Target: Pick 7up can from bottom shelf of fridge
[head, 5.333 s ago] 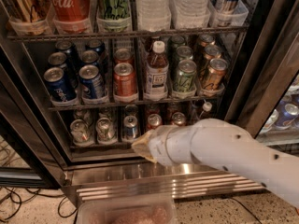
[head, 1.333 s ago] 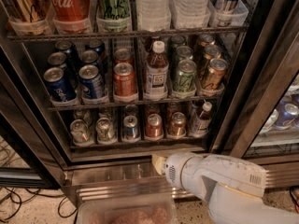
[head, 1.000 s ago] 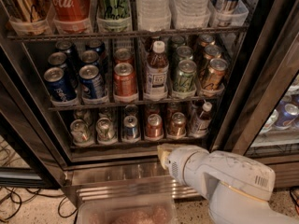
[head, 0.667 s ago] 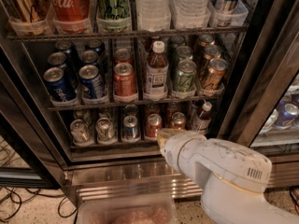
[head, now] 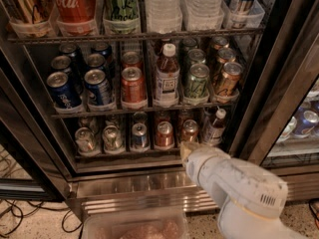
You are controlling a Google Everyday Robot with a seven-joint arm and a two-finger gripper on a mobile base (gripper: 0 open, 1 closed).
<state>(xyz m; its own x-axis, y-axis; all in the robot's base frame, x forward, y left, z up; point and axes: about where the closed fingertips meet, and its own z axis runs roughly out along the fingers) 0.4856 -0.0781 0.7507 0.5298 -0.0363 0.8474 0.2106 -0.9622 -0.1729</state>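
Six drinks line the front of the fridge's (head: 269,78) bottom shelf (head: 124,156): two whitish-silver cans at the picture's left end, one blue-and-silver can (head: 139,135), two copper-red cans (head: 164,134) and one small bottle (head: 214,126) at the right. More cans stand dimly behind them. The 7up can (head: 85,139), taken here as the leftmost, stands upright in its lane with its silver twin (head: 112,137) just beside it. The single gripper (head: 185,151), at the tip of the white arm (head: 239,183), sits at the shelf's front lip, just below the right-hand copper-red can. That puts the 7up can well to its left in the picture and apart from it. Whether the gripper is open or closed cannot be told. About a second earlier it hung at about the same height; the row of drinks has not shifted.
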